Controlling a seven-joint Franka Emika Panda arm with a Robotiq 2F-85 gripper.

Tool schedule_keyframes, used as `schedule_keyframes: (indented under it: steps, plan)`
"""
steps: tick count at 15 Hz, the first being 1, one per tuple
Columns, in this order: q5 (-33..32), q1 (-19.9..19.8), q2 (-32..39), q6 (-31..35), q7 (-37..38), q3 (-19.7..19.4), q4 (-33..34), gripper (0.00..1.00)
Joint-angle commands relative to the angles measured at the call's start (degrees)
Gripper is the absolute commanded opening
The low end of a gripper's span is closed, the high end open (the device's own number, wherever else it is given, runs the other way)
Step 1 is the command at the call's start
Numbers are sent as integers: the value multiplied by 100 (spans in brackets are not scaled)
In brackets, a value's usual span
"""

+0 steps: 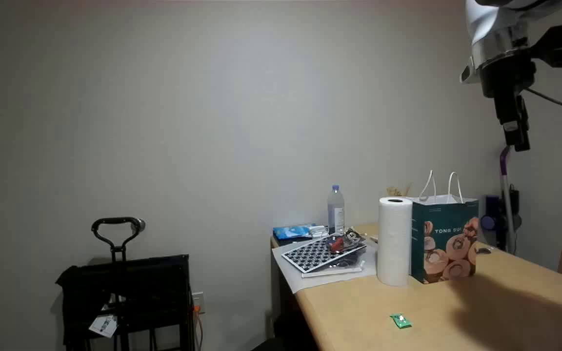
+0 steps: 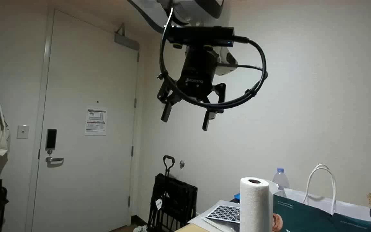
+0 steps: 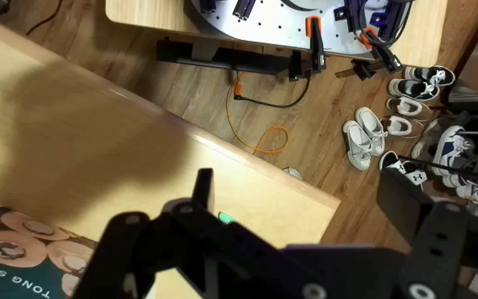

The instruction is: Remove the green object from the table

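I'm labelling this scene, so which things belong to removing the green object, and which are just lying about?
For the job: green packet; wooden table; open fingers.

Not involved: paper-towel roll; TONG SUI bag; plastic bottle; black cart; shoes.

In the wrist view, the gripper (image 3: pixel 299 189) is partly hiding the green object (image 3: pixel 225 217) near the teal bag (image 3: pixel 27 265); in an exterior view, the bottom edge is cropping the bag's base.

Ext. view: open room above green pc (image 1: pixel 402 321); towel roll (image 1: pixel 394 243) + teal bag (image 1: pixel 447 243) behind, blocking far side.
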Motion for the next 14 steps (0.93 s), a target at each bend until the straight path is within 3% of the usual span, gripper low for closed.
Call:
schedule_keyframes:
  steps: [1,7,11,14]
  plan:
    - [34,-110,25,-9,-43,84,15,100]
    - [-213,187,812,-68,-535,330,406,100]
    - [-57,408,2001,-177,-926,567,1049,100]
    - [-74,310,2547,-500,-1025,792,1567,100]
